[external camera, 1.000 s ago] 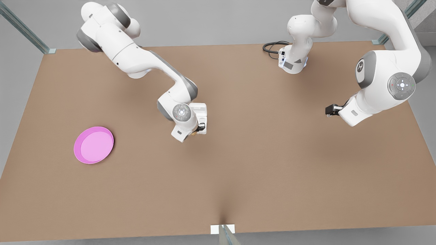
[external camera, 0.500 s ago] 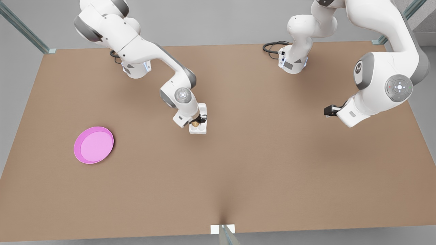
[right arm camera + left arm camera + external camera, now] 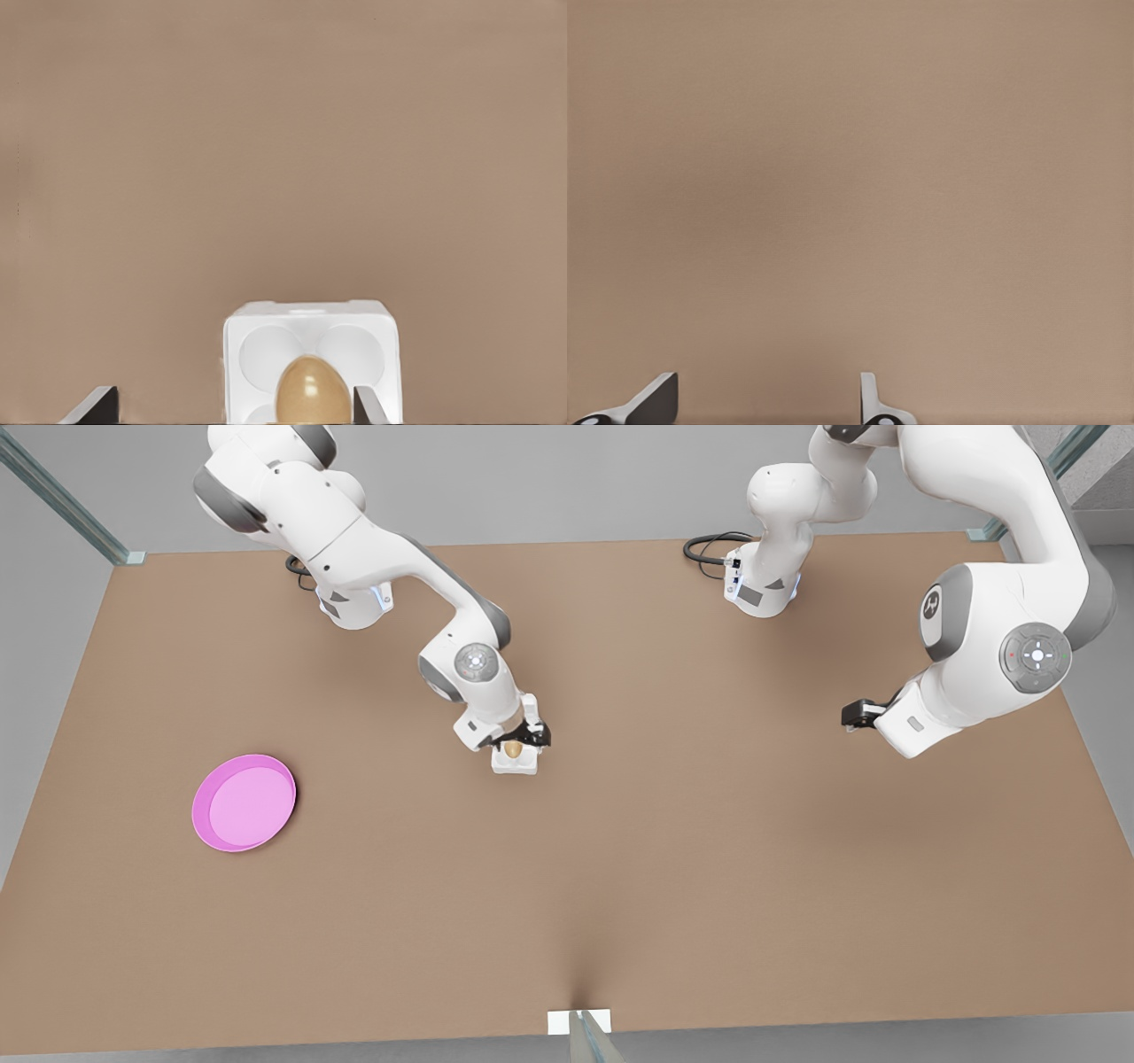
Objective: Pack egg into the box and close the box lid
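The white box (image 3: 516,765) sits on the brown table near its middle, cups facing up. The tan egg (image 3: 513,749) rests between its cups. My right gripper (image 3: 521,737) hangs just above that spot, open, its black fingers spread to either side of the egg without touching it. In the right wrist view the egg (image 3: 310,391) stands amid the cups of the box (image 3: 306,317) between the right gripper's (image 3: 232,400) wide-apart fingers. The box lid is mostly hidden behind the right hand. My left gripper (image 3: 852,715) waits, open, above bare table at the front view's right; its fingers (image 3: 656,403) frame only table.
A round pink plate (image 3: 244,802) lies at the front view's left. Both arm bases (image 3: 762,589) stand along the far table edge with a black cable (image 3: 709,549) beside each. A small white tab (image 3: 579,1021) marks the near edge.
The right gripper lowered the egg between the cups of the box and then spread its fingers, letting go of it. The left arm barely shifted.
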{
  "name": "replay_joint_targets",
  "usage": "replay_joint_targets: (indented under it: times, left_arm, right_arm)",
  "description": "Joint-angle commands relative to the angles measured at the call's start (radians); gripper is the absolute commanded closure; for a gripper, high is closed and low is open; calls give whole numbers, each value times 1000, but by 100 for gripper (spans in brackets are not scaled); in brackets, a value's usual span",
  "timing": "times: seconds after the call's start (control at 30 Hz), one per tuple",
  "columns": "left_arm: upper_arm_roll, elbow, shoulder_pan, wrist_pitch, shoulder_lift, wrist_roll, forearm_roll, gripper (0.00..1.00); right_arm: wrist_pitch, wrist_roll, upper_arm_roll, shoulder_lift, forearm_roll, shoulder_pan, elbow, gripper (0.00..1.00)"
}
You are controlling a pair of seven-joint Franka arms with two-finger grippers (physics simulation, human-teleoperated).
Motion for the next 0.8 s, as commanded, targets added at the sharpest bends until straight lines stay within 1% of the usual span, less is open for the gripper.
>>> replay_joint_targets:
  times: [0.0,0.03,0.07,0.1,0.13,0.17,0.2,0.23,0.27,0.3,0.37,0.4,0.43,0.5,0.6,0.77]
  left_arm:
    - [0,0,-1,-1,7,-4,0,0]
    - [0,0,-47,-12,15,-53,0,0]
    - [0,0,-159,-70,18,-288,-3,0]
    - [0,0,-284,-145,28,-478,-9,9]
    - [0,5,-425,-164,61,-702,-78,60]
    - [0,132,-508,-147,197,-1020,-266,79]
    - [-2,227,-557,-49,291,-1199,-398,79]
    - [0,227,-619,123,321,-1346,-444,79]
    - [-2,227,-695,224,354,-1436,-480,79]
    - [-2,227,-735,289,366,-1462,-501,79]
    - [0,227,-799,306,368,-1454,-501,79]
    - [-2,226,-814,303,368,-1454,-501,79]
    - [-2,226,-836,304,369,-1456,-501,79]
    - [-2,226,-877,352,410,-1443,-500,79]
    - [-2,224,-914,355,467,-1408,-489,79]
    - [0,224,-926,542,549,-1384,-466,79]
  right_arm:
    - [-251,-96,-9,7,0,-20,258,0]
    - [-253,-256,-12,10,1,-86,337,0]
    - [-256,-563,-8,9,6,-208,380,0]
    - [-302,-856,-5,3,7,-293,428,0]
    - [-468,-933,-3,1,7,-300,523,0]
    - [-610,-933,-6,-5,16,-296,592,0]
    - [-653,-937,-179,-49,15,-183,566,0]
    - [-656,-1021,-406,-138,117,-101,432,0]
    - [-678,-1034,-546,-232,257,-153,266,0]
    - [-689,-1040,-543,-229,251,-176,275,0]
    - [-817,-1029,-546,-221,242,-178,334,0]
    - [-844,-1031,-545,-218,208,-185,347,0]
    - [-842,-1031,-545,-214,193,-188,394,0]
    - [-842,-1036,-545,-209,193,-188,404,0]
    - [-841,-1036,-546,-209,193,-192,404,0]
    - [-839,-1034,-546,-203,191,-182,405,0]
